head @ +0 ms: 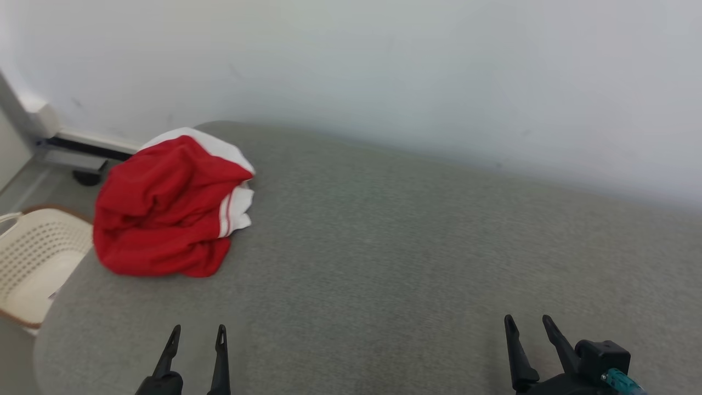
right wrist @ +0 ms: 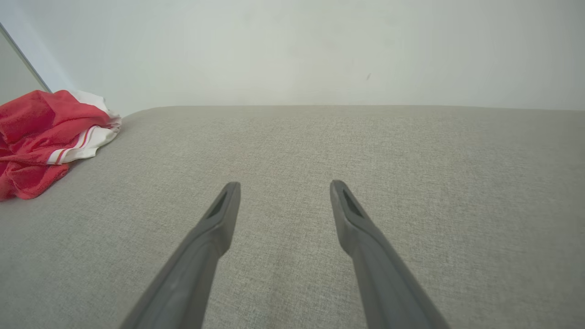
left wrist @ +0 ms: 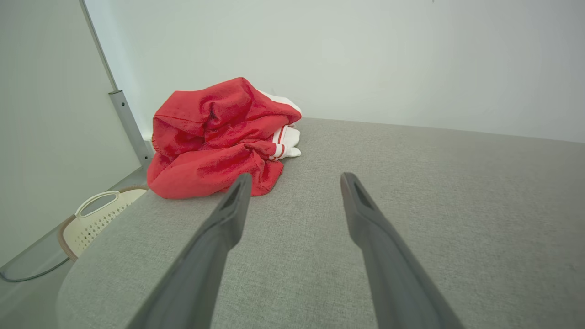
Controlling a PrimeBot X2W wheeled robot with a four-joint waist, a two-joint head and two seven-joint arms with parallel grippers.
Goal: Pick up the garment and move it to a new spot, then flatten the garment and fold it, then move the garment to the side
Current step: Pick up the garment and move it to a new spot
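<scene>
Here, a pale wall (head: 384, 66) closes the far side of the scene and meets the back edge of a wide grey fabric-covered surface (head: 417, 247), which runs from the wall toward the robot and passes out of the head view on the right. Its left edge is rounded, curving in at the far left corner and again at the near left. The garment (head: 164, 208), red with white panels and thin red stripes, lies crumpled in a heap on that far left corner, close to the left edge and near the wall; its white part faces the wall and the middle of the surface. A broad stretch of grey fabric extends from the heap to the right, and another lies between the heap and the two grippers. Off the left edge, lower down, stands a cream perforated basket (head: 38, 258) with a brown rim, beside the surface and apart from the garment. The left gripper (head: 199, 328) sits at the near edge, well short of the heap and roughly in line with it, fingers spread wide with nothing between them. The right gripper (head: 527, 318) is at the near right, well apart from the garment, its fingers likewise spread wide and holding nothing, over grey fabric
</scene>
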